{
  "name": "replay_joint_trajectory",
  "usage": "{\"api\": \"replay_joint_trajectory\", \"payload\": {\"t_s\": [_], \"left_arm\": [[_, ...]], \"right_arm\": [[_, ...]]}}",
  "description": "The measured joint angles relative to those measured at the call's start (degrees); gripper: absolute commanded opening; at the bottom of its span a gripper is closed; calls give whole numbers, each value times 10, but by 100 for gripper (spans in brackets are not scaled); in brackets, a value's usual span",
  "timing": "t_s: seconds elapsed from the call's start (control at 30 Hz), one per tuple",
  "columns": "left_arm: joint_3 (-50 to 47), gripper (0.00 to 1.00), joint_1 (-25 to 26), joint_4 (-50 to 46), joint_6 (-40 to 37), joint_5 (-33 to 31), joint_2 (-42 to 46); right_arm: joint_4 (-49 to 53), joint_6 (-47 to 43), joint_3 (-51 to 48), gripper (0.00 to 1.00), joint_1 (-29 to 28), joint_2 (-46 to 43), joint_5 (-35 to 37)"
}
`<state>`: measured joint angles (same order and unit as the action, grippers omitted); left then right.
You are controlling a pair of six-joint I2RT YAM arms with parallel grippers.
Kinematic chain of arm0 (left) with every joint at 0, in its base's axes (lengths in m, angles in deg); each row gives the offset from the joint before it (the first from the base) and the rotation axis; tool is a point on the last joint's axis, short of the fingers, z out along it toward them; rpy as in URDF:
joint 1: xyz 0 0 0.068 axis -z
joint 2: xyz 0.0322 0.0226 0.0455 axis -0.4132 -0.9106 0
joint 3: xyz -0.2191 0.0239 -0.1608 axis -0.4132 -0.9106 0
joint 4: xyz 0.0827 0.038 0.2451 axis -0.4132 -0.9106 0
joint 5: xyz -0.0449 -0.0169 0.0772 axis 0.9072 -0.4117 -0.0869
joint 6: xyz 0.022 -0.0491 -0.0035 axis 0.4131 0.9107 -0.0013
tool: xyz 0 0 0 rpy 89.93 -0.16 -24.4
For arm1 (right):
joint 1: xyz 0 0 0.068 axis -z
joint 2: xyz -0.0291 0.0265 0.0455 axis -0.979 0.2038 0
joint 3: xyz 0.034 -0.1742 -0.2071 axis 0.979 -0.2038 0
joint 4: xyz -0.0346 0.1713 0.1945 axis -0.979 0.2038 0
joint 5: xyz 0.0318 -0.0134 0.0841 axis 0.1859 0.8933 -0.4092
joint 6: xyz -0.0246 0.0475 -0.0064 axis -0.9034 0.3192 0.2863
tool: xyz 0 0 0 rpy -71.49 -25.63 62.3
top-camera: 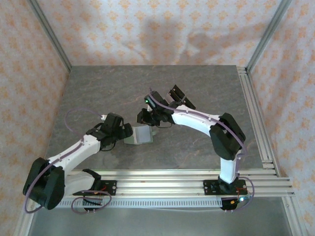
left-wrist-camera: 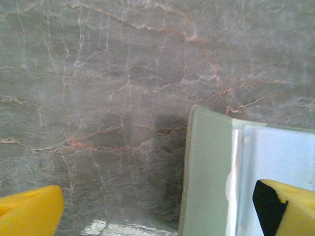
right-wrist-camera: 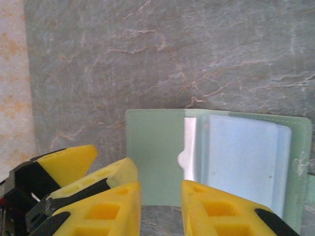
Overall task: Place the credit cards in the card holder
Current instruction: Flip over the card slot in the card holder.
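The sage-green card holder lies open on the table, showing a green pocket and a clear sleeve over a pale panel. I cannot tell if a card sits under that sleeve. My left gripper is at the holder's left edge, open wide, with one fingertip over the sleeve. My right gripper hovers just behind the holder, open, with nothing between its fingers. Two small dark flat rectangles, possibly the credit cards, lie behind the right arm.
The grey marble-patterned table is walled by patterned fabric on three sides. Aluminium rails run along the near edge and the right side. The left gripper's yellow fingers sit close beside my right fingers.
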<state>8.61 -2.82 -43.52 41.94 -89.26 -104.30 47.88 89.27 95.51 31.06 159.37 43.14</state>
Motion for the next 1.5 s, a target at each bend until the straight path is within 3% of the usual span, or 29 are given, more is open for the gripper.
{"api": "replay_joint_trajectory", "payload": {"t_s": [0.33,0.73,1.5], "left_arm": [[5,100,0,-25,-24,-6,-58],[28,100,0,-21,-24,-11,-129],[30,100,0,-13,-24,-11,-133]], "right_arm": [[11,-14,-25,27,-1,60,8],[3,-15,-56,30,7,63,33],[-12,-26,-56,28,6,63,-6]]}}
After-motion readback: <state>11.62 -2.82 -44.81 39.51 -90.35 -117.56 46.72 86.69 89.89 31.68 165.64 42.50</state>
